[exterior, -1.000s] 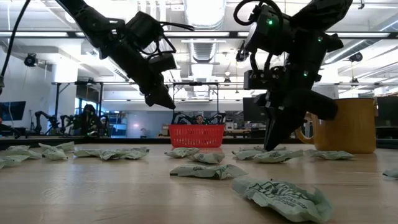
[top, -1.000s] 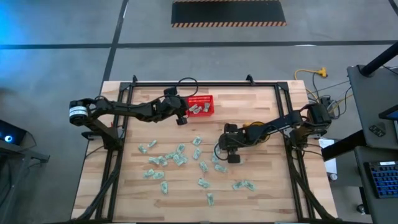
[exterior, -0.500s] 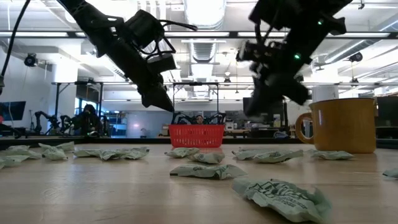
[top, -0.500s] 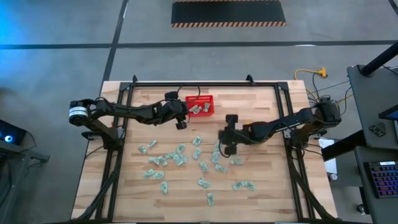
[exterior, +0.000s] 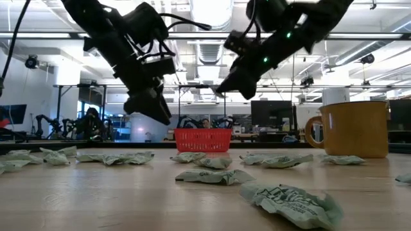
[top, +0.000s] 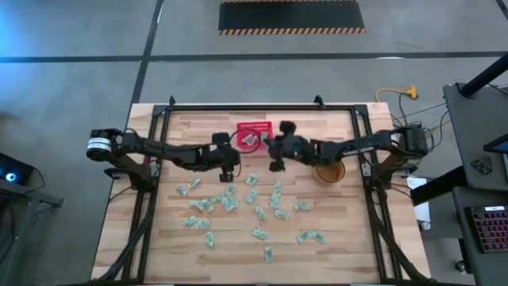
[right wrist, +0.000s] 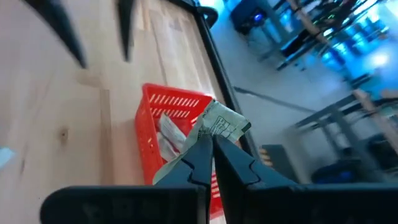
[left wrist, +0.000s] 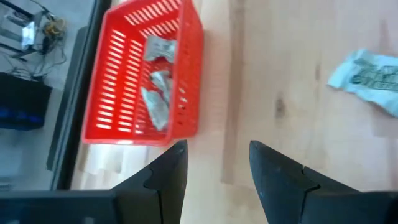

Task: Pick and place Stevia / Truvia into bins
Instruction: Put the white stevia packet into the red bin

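A pale butcher-block table (top: 333,246) lies under me on a grey concrete floor, with green-and-white Stevia sachets (top: 230,202) strewn across its near half and the red basket (top: 252,135) against the far edge, a few sachets already inside it.

My worry is the drop. My right gripper (right wrist: 211,142) pinches one sachet (right wrist: 222,124) only by its lower edge, right beside the basket, so letting go before I am squarely over the opening could leave it on the rim or the wood. My left gripper (left wrist: 214,165) hovers close on the basket's other side, and crowding could bump it.

Right fingers are clamped on that sachet; left fingers are spread apart, holding nothing. A yellow mug (exterior: 350,128) stands partly beneath my right arm.
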`<state>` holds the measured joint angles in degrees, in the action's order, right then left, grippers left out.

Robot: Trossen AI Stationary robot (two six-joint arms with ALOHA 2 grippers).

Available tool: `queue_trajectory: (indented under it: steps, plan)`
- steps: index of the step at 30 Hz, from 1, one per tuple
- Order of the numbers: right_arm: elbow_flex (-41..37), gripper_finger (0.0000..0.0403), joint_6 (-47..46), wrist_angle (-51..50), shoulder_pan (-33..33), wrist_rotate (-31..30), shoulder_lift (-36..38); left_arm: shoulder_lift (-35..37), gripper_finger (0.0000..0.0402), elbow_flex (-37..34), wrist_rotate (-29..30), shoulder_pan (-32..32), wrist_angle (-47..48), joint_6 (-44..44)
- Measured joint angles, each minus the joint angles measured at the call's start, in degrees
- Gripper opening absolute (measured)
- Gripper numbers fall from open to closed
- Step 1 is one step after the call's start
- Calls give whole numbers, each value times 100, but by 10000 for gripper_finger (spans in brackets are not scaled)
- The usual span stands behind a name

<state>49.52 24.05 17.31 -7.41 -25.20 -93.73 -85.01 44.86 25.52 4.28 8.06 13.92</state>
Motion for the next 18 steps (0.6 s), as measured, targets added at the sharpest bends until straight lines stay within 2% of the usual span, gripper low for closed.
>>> queue_trajectory:
  steps: [4,11,18]
  plan:
    - [-2,9,-271,171,-506,702,-174,-2,155,2,0,-140,151,-388]
    - [-2,14,-633,401,-1076,755,-399,-2,155,2,0,-289,207,-763]
    - [-2,67,-755,417,-1279,1332,-462,-2,155,2,-2,-307,215,-934]
